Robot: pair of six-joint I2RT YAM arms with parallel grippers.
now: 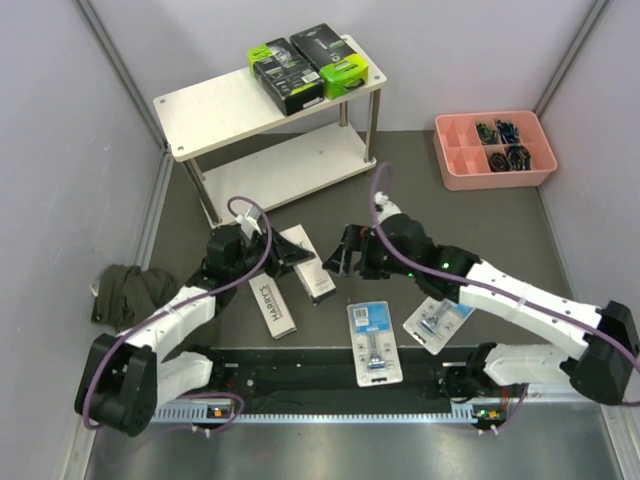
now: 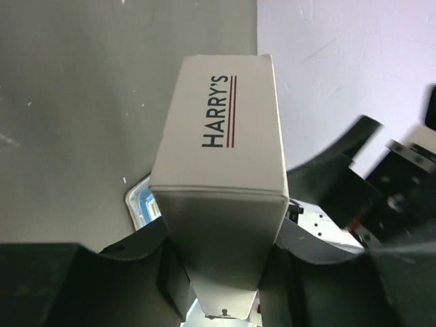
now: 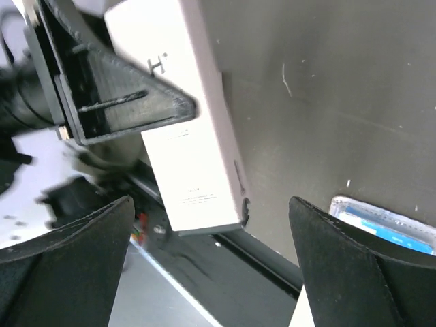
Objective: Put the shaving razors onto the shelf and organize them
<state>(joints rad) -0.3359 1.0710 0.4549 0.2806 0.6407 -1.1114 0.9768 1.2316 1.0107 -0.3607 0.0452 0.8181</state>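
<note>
Two black-and-lime razor packs (image 1: 305, 62) sit on the shelf (image 1: 215, 110) at 12 o'clock, four to go: the left end effector (image 1: 272, 258) grips one Harry's box (image 1: 305, 262), the right end effector (image 1: 345, 258) is open beside it, and the second Harry's box (image 1: 272, 305) and two blister packs (image 1: 372, 340) lie on the tabletop (image 1: 330, 200) toward 6 o'clock.

Two black-and-green packs (image 1: 283, 73) sit on top of the shelf (image 1: 215, 110). One white box (image 1: 272, 305) lies flat; the other box (image 1: 312, 275) looks tilted, maybe lifted. Two blue-card packs (image 1: 372, 342) lie flat nearby.
</note>
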